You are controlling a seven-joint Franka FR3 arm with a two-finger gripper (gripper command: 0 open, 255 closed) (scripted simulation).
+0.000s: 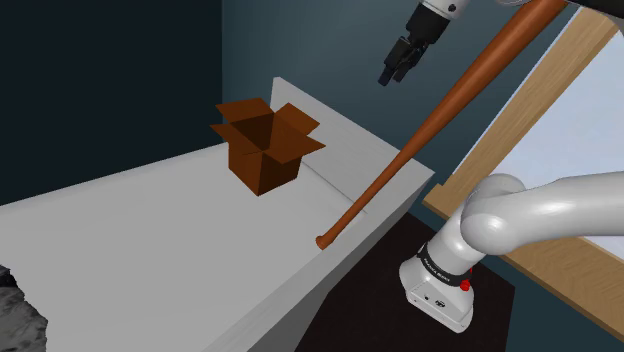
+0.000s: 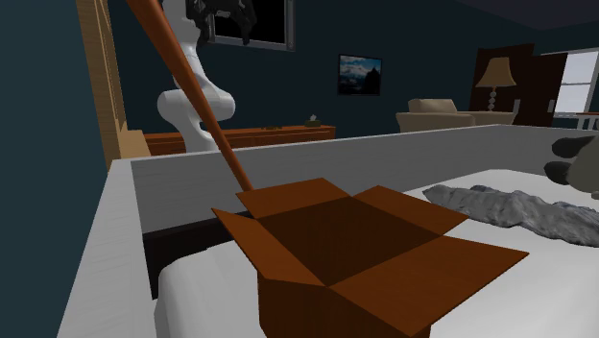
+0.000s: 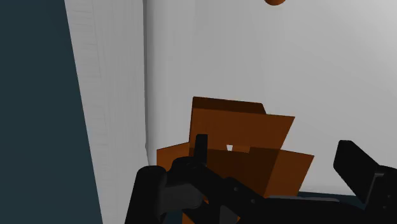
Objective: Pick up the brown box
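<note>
The white bed lies well below the end effector, and most of its top is bare. The open stretch runs away from the end effector past the box, toward the shoulder view's lower left. A raised rim borders the bed under the end effector, and a dark blue wall closes the far side.

The white arm rises from its base beside the bed's edge. A dark band on the base carries small writing that cannot be read, next to a red button.

A long orange-brown bat leans across the bed's rim. Its knob rests on the bed near the edge, and its shaft passes just beside the end effector on the arm's side.

The brown box stands upright on the bed below the end effector, near the rim, with all four flaps spread open. It bears no print. In the wrist view it sits under the fingers, apart from them.

The end effector hangs high in free air, its fingers spread wide and holding nothing.
</note>
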